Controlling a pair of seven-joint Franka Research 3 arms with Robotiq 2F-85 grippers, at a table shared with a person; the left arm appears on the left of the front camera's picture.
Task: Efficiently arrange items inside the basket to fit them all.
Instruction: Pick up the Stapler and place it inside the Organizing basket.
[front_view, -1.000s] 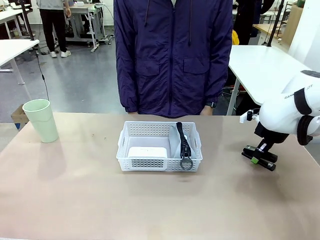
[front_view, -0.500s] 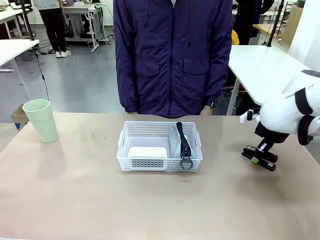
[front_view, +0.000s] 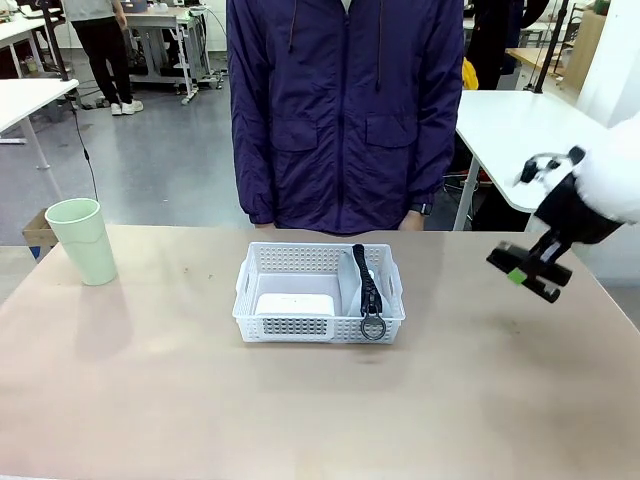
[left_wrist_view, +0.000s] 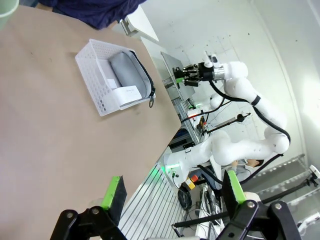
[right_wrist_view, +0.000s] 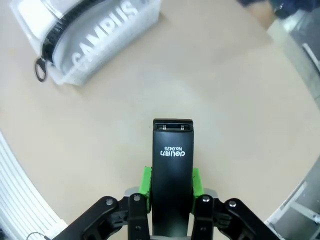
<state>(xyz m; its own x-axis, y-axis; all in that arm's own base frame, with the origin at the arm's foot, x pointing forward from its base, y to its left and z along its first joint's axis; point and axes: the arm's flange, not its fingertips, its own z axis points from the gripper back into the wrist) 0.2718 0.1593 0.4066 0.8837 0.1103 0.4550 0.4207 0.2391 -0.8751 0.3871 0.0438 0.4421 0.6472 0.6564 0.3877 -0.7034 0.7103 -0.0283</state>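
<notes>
Looking left to right, we see our left gripper (left_wrist_view: 172, 189) wide open, holding nothing. The green cup (front_view: 78, 240) stands far left. The basket (front_view: 290, 328) sits in the middle — white box (front_view: 294, 304) and grey pouch (front_view: 352, 285) inside. Our right gripper (front_view: 528, 270) hangs above the table (front_view: 200, 400), squeezing the black stapler (right_wrist_view: 172, 165).

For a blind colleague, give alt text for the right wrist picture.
The right claw is shut on a black stapler, held over the beige table. At top left sits the white basket, a grey pouch inside and its metal ring hanging outside.
</notes>
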